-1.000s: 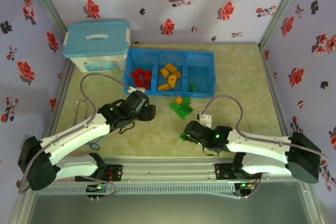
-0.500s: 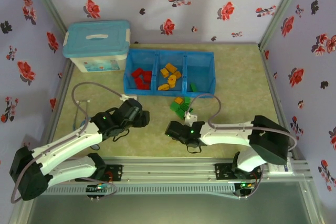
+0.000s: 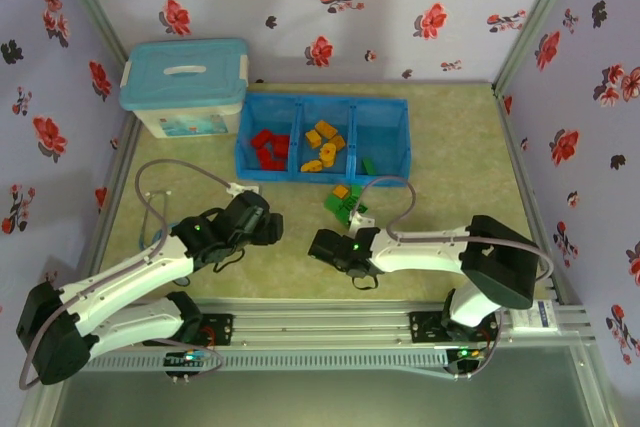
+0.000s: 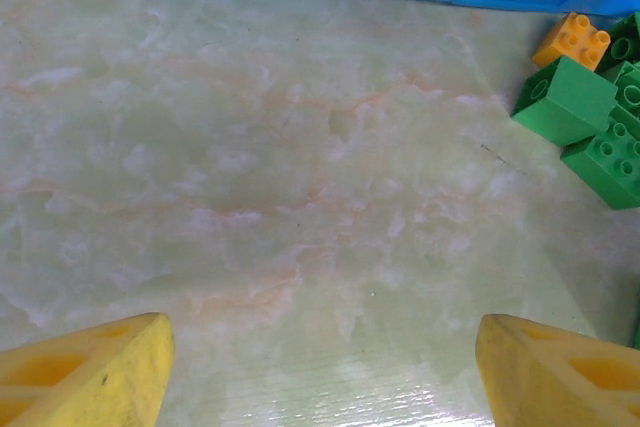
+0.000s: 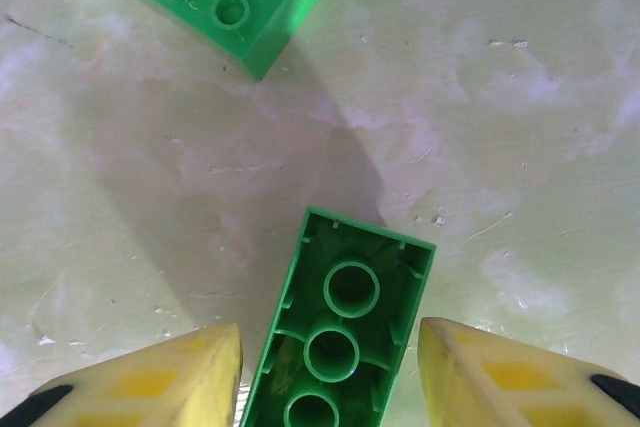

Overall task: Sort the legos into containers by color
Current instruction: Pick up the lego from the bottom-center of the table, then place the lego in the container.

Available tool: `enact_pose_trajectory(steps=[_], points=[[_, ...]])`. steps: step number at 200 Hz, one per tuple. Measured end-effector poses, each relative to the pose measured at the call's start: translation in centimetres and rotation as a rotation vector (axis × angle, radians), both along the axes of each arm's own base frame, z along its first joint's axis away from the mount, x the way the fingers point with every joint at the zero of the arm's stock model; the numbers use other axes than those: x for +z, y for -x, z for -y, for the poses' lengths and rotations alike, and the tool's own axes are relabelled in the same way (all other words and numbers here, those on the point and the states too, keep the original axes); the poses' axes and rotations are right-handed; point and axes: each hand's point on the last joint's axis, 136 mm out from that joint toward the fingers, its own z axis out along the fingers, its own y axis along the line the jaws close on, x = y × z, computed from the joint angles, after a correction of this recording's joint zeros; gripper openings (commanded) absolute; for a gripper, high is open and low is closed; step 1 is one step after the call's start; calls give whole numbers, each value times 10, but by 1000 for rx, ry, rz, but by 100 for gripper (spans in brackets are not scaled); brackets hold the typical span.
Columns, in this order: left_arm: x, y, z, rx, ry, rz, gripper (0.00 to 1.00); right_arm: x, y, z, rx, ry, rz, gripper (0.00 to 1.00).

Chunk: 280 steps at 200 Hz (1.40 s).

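Top external view: a box (image 3: 185,87) sits far left on the counter (image 3: 450,167). The left hand (image 3: 268,225) hangs near of it, released and empty, its fingers (image 4: 90,372) spread over bare counter. Beside the box lies the tray (image 3: 325,99), with red bricks (image 3: 268,147) in its left compartment and orange bricks (image 3: 324,145) in the middle one. Loose bricks (image 3: 347,205), one orange and the rest green, lie just near of the tray. The right hand (image 3: 320,245), near of that pile, is closing on a green brick (image 5: 345,292), hollow side toward the wrist camera, its shadow on the counter.
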Motion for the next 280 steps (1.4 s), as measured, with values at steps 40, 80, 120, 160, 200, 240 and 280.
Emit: enact_pose_trajectory(steps=[40, 80, 120, 160, 200, 240, 280], points=[[-1, 1, -1, 6, 5, -2, 79, -8, -1, 4, -5, 30, -12, 46], [-4, 2, -3, 14, 12, -4, 79, -10, -2, 5, -6, 40, -18, 29], [-2, 3, -3, 14, 17, 0, 78, 2, -12, 8, -9, 44, -10, 27], [-5, 10, 2, -7, 27, -5, 78, 61, -50, 25, -39, -3, 70, 28], [-30, 31, 6, -43, 8, -51, 78, 123, -104, 61, -111, -40, 172, 28], [-45, 48, 13, -81, 12, -75, 77, 135, -151, 84, -124, -2, 155, 26], [-38, 54, 22, -100, 48, -53, 77, 121, -197, 86, -105, 37, 85, 26]])
